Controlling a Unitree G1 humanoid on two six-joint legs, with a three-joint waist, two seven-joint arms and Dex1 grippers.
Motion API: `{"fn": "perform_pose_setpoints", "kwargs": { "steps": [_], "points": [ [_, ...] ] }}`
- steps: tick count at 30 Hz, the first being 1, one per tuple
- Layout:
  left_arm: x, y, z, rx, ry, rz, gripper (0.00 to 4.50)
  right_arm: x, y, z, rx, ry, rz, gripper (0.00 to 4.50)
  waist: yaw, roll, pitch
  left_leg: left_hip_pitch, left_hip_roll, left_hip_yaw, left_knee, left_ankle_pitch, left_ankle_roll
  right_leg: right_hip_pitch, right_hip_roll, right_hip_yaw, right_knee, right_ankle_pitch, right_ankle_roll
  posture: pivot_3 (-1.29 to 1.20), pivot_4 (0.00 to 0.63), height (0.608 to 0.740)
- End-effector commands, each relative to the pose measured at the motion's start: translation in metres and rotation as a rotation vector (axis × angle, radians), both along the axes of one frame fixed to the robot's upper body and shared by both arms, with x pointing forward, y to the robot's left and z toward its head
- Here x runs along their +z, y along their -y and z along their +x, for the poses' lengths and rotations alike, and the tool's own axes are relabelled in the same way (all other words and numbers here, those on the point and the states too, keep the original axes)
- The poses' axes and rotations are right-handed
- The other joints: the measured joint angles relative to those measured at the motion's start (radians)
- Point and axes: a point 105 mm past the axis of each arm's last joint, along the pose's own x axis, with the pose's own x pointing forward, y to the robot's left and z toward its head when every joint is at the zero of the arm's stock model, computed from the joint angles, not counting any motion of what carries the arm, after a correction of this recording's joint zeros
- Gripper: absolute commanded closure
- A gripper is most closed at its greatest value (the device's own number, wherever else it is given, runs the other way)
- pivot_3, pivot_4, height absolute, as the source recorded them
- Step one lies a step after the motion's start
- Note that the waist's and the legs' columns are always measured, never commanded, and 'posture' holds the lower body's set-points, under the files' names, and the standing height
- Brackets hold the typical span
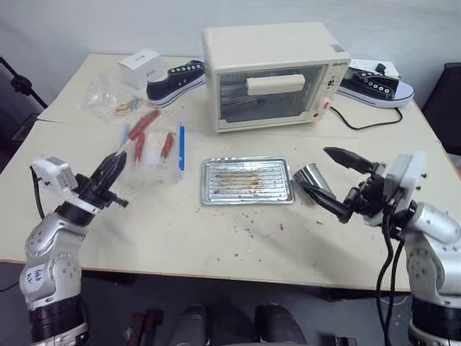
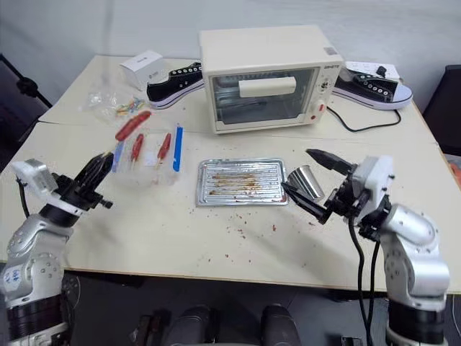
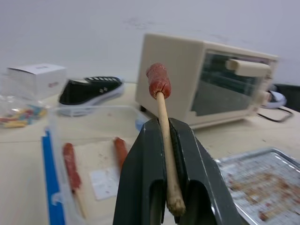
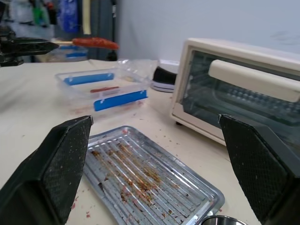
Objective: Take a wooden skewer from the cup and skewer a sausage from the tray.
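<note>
Red sausage [image 3: 159, 79] already sits speared on the wooden skewer [image 3: 167, 146], pinched in the left gripper [image 3: 171, 154] above the clear plastic box [image 2: 148, 155]. Right gripper [image 2: 311, 182] hangs spread wide beside the cup [image 2: 304, 180]; tray [image 2: 242, 181] lies bare. Skewering looks finished; next, probably setting it down.

Head stereo views overlook table [image 1: 216, 238], wrist views close, level.

A pale matt wooden skewer [image 3: 165, 136] between the shut jaws carries a glossy red sausage [image 3: 158, 79]. The ribbed silver metal tray [image 4: 197, 190], crumb-stained, lies between the open jaws, beside the shiny steel cup [image 2: 305, 180].
</note>
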Motion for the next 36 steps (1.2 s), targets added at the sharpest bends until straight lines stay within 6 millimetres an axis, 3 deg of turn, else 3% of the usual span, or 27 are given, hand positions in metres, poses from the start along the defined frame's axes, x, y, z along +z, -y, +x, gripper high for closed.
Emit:
{"fn": "perform_pose_setpoints", "kwargs": {
  "steps": [1, 8, 11, 18, 23, 26, 29, 33, 36],
  "points": [
    [0.001, -0.004, 0.014, 0.079, 0.001, 0.009, 4.50, 0.013, 0.001, -0.007, -0.051, 0.082, 0.006, 0.03, 0.000, 0.000, 0.000, 0.000, 0.000, 0.000, 0.000, 0.000, 0.000, 0.000, 0.000, 0.000, 0.000, 0.000, 0.000, 0.00, 0.150, 0.740],
    [-0.007, 0.001, 0.039, 0.114, -0.051, -0.002, 4.50, 0.015, 0.003, -0.007, -0.069, 0.099, -0.009, 0.03, -0.002, 0.000, 0.000, 0.000, 0.000, 0.001, -0.001, 0.000, 0.000, -0.001, 0.001, 0.000, -0.001, 0.000, 0.000, 0.00, 0.150, 0.740],
    [-0.004, 0.004, 0.043, 0.099, -0.045, 0.011, 3.79, 0.014, 0.003, -0.007, -0.069, 0.092, -0.016, 0.00, -0.002, 0.000, 0.000, 0.000, 0.001, 0.001, -0.001, 0.000, 0.000, -0.001, 0.001, 0.000, 0.000, 0.000, 0.000, 0.00, 0.150, 0.740],
    [-0.001, 0.005, 0.044, 0.075, -0.038, 0.019, 1.59, 0.013, 0.002, -0.008, -0.053, 0.086, -0.030, 0.00, 0.000, -0.001, 0.000, 0.000, 0.000, 0.001, -0.001, 0.000, 0.000, -0.001, 0.001, 0.000, 0.000, 0.000, 0.000, 0.00, 0.150, 0.740],
    [0.009, 0.018, 0.027, -0.055, -0.008, 0.079, 0.04, 0.010, 0.002, -0.009, -0.038, 0.069, -0.052, 0.00, -0.002, -0.001, 0.000, 0.000, 0.000, 0.001, -0.001, 0.000, 0.000, -0.001, 0.001, 0.000, -0.001, 0.000, 0.000, 0.00, 0.150, 0.740],
    [0.002, 0.031, 0.004, -0.176, -0.032, 0.344, 0.01, 0.003, 0.002, -0.013, 0.005, 0.034, -0.112, 0.00, -0.005, -0.001, 0.000, 0.000, 0.001, 0.001, -0.001, 0.000, 0.000, -0.001, 0.001, 0.000, -0.001, 0.000, 0.000, 0.00, 0.150, 0.740],
    [-0.022, 0.037, -0.033, -0.380, -0.136, 0.618, 0.01, -0.016, 0.006, -0.023, 0.092, -0.028, -0.235, 0.00, -0.006, -0.001, 0.000, 0.002, 0.001, 0.004, -0.006, 0.000, 0.000, -0.001, 0.001, 0.003, -0.003, 0.000, 0.000, 0.00, 0.150, 0.740],
    [-0.048, 0.030, -0.061, -0.499, -0.244, 0.699, 0.01, -0.041, 0.012, -0.033, 0.159, -0.105, -0.264, 0.00, -0.001, -0.001, 0.000, 0.004, 0.001, 0.005, -0.007, 0.000, 0.001, 0.000, 0.000, 0.005, -0.007, 0.000, 0.000, 0.00, 0.150, 0.740],
    [-0.064, 0.018, -0.062, -0.453, -0.272, 0.718, 0.01, -0.066, 0.012, -0.040, 0.183, -0.151, -0.264, 0.00, 0.001, -0.001, 0.000, 0.004, 0.001, 0.005, -0.007, -0.001, 0.002, 0.001, -0.001, 0.006, -0.009, 0.000, 0.000, 0.00, 0.150, 0.740]
  ]
}}
